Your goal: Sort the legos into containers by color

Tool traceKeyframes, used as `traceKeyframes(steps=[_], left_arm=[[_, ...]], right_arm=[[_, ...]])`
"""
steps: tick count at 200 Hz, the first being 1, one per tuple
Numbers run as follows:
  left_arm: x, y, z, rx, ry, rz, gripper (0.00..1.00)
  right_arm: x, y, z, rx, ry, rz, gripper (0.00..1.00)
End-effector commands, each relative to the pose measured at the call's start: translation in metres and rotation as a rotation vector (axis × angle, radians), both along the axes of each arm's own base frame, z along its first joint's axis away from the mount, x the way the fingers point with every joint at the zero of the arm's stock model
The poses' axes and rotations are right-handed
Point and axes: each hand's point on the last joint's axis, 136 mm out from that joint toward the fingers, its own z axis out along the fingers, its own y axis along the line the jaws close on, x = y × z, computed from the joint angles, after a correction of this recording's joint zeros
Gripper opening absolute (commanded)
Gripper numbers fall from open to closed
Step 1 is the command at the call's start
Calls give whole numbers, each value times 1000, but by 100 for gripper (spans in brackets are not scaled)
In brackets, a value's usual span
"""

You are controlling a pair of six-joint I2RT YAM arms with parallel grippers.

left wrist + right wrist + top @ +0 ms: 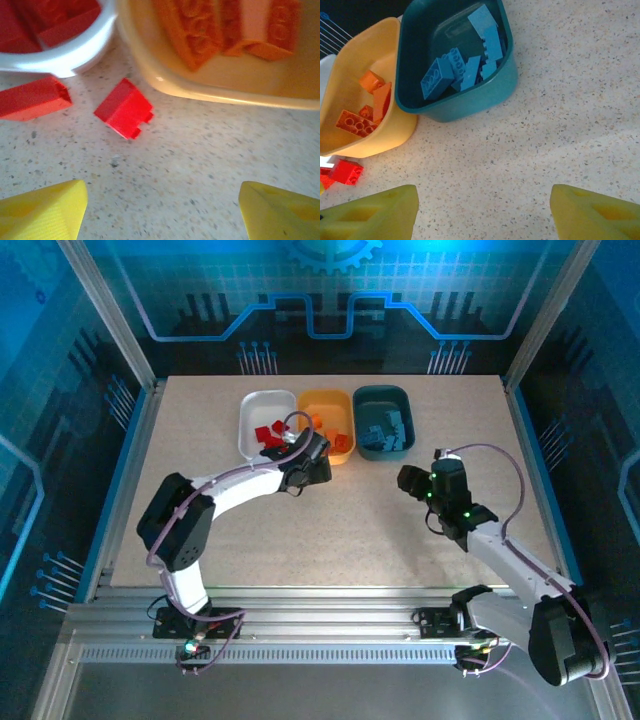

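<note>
My left gripper (pixel 160 212) hangs released and wide, short of a loose red brick (pixel 124 107) above-left of frame centre; a second red brick (pixel 32 98) lies at the left edge. Both sit just outside the white tray (pixel 65 59), where reds belong. My right gripper (pixel 482 215), also released and empty, hangs below the teal tray (pixel 460 107) of blues (pixel 437 77)
</note>
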Motion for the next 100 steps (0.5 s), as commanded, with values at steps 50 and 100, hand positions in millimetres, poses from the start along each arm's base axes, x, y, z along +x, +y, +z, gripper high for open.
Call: traceKeyframes(steps=[50,100], left_arm=[[34,20,-37,-10,-11,307,77],[41,37,-43,52,-50,372,68]], right_arm=[[6,5,-1,-18,-16,14,71],[7,8,-3,-11,-12,27,71]])
